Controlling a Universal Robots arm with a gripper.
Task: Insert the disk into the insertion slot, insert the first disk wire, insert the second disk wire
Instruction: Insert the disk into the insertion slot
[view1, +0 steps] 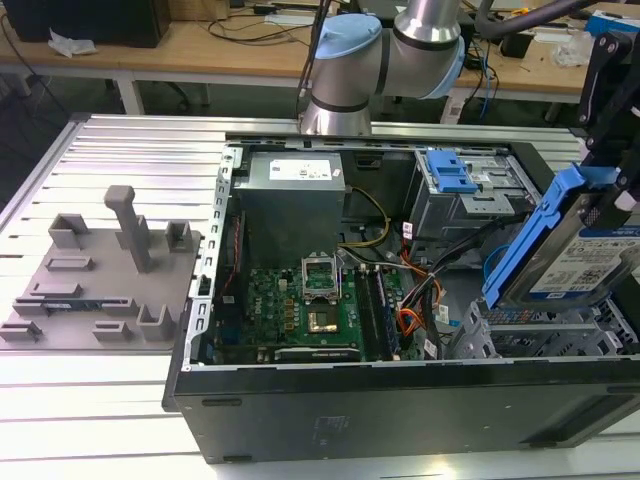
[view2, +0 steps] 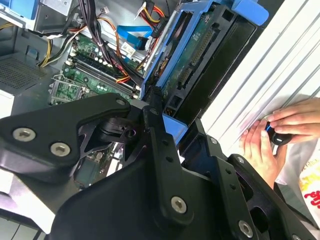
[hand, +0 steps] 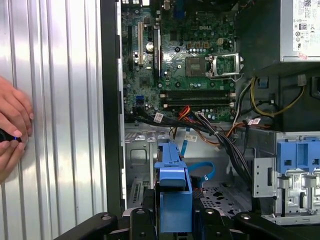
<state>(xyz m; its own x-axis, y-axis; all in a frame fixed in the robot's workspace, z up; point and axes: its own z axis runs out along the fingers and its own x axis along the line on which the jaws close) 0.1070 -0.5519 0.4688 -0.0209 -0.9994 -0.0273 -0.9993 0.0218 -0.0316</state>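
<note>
One flat silver hard drive in a bright blue plastic carrier (view1: 572, 262) hangs tilted, clamped in the black jaws, just above the one grey perforated sheet-metal cage (view1: 520, 335). Two hands (view2: 270, 140) rest over the ribbed bench (hand: 65, 100).

A green motherboard (view1: 300, 305) sits inside the open computer case (view1: 400, 415), grey fixture (view1: 100, 285) alongside.
</note>
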